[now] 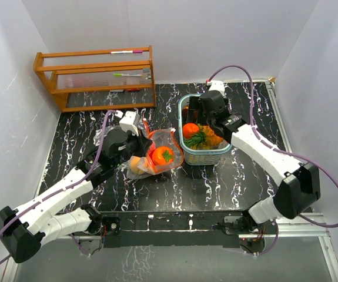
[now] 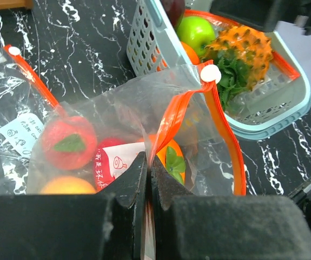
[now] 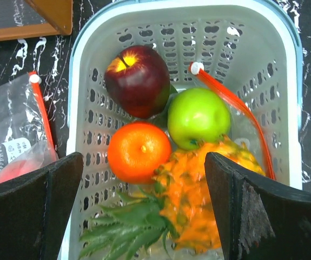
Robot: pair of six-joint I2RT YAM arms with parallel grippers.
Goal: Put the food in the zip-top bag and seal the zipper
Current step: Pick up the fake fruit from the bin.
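**Bag loading, part done: four fruits left in basket**

- Lower centre of the left wrist view: left gripper [image 2: 148,169], fingers pinched tight on the lip of the zip-top bag [image 2: 117,105], likely to keep its orange-zippered mouth propped open.
- Inside the bag: red fruit [image 2: 68,142], yellow fruit [image 2: 67,186], leafed orange [image 1: 163,155].
- Above the teal basket [image 3: 85,108]: right gripper [image 3: 143,162], fingers spread wide and empty, poised for a pick.
- Basket contents: dark red apple [image 3: 138,80], green apple [image 3: 198,117], round orange [image 3: 139,150], pineapple [image 3: 198,189].
- Zipper unsealed.

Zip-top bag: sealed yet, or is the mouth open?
Open. The bag gapes, its orange zipper strips apart; the left gripper pinches one edge.
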